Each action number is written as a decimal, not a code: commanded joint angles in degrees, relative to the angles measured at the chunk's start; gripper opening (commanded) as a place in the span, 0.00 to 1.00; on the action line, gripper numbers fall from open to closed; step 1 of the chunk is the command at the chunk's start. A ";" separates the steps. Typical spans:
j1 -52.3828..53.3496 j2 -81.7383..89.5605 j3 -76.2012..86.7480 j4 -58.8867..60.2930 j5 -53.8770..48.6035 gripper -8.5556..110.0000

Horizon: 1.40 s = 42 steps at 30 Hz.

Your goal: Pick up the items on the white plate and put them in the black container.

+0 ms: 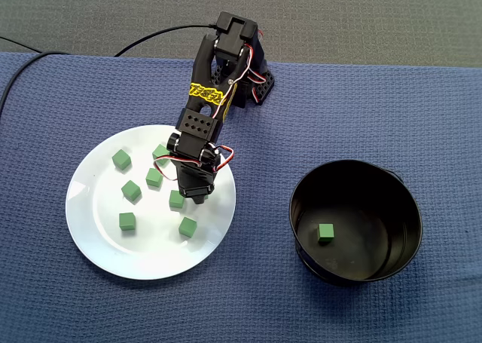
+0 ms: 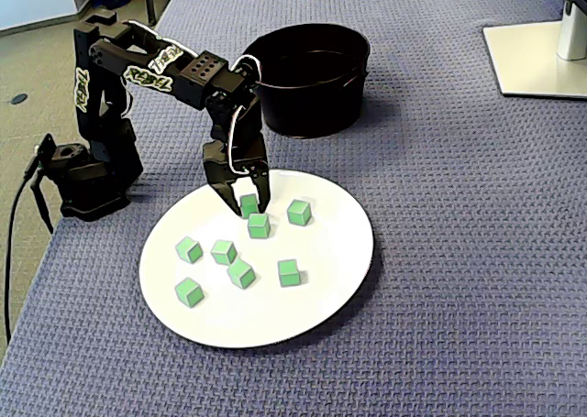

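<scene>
The gripper (image 2: 247,204) is hanging low over the white plate (image 2: 335,252) with its jaws nearly shut, and one green cube (image 2: 249,201) is sitting between them. I think they are squeezing it now. A second cube (image 2: 259,225) is lying just beside it, so the jaws should be staying closed and lifting the cube, without bumping that one. The black container (image 2: 312,101) is standing behind the plate, holding a lone cube (image 1: 325,232)
</scene>
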 commanded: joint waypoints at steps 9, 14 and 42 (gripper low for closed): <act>3.60 29.27 -15.91 9.32 -5.45 0.07; -1.67 38.58 -28.74 13.71 -5.71 0.07; -50.10 11.95 -17.31 -12.04 2.99 0.07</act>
